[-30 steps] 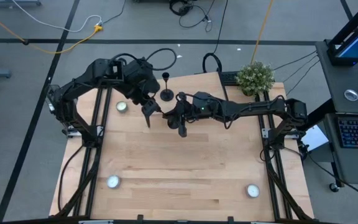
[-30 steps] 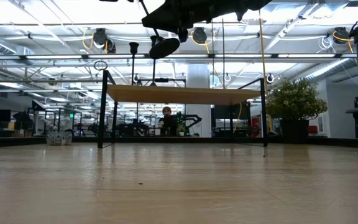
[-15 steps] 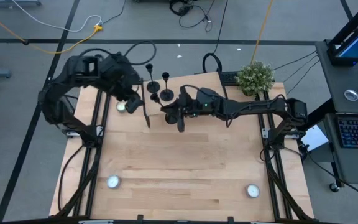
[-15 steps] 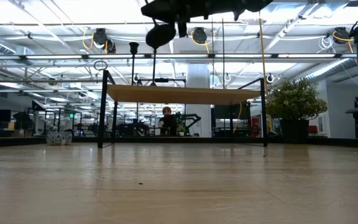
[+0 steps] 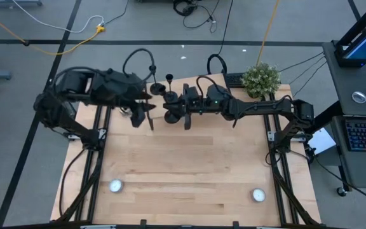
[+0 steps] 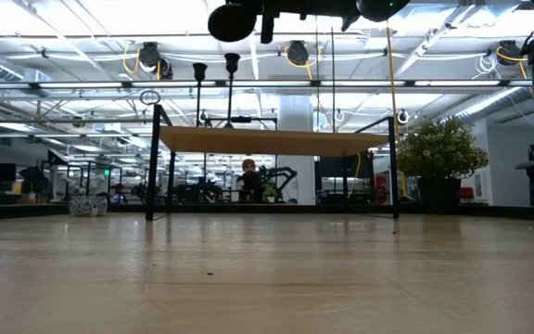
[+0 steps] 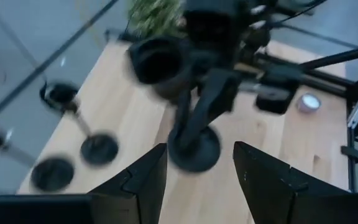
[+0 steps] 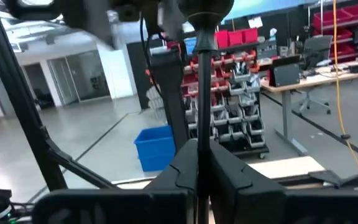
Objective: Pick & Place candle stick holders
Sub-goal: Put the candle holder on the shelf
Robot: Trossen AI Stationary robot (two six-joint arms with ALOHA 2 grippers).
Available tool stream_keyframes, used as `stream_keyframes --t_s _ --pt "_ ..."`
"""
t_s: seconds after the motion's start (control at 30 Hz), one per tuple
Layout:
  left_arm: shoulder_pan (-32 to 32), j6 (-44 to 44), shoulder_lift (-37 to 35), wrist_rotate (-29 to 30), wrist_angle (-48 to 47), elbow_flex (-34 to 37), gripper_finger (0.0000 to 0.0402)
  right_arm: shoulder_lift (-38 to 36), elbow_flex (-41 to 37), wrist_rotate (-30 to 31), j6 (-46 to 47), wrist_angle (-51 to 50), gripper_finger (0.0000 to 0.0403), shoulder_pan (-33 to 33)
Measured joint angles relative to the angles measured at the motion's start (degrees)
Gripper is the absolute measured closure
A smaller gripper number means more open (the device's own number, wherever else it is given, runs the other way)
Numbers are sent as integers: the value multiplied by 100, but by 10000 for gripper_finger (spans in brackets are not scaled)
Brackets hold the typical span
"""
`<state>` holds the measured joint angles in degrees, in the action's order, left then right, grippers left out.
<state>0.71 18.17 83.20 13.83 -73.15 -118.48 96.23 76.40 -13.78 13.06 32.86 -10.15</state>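
Overhead, the right gripper [image 5: 170, 109] has its fingers clamped on one candle stick holder [image 8: 199, 81], raised off the surface [image 5: 189, 172]. Two others [image 5: 156, 88] stand at the far edge. The left gripper [image 5: 146, 109] is moving alongside, fingers parted.

Layout at the bench's far edge

Two candle stick holders [image 5: 155, 87] [image 5: 169, 81] stood side by side near the far edge of the bench [image 5: 183, 178]. The right tool [image 5: 178, 112] held a third holder [image 5: 170, 115] above the bench, just in front of that pair. The left tool [image 5: 146, 109] was just to its left, and a plant [image 5: 260, 79] stood at the far right corner.
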Motion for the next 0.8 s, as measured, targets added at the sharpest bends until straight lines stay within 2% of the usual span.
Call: stream_keyframes --t_s 0.3,0.6,0.8 --pt "70 -221 9 466 1093 912 211 0 0 -168 140 256 395 28" --pt "72 -573 4 734 1785 1204 211 0 0 -308 149 292 395 54" --pt "37 -523 4 742 1820 1231 218 0 2 -318 144 303 395 87"
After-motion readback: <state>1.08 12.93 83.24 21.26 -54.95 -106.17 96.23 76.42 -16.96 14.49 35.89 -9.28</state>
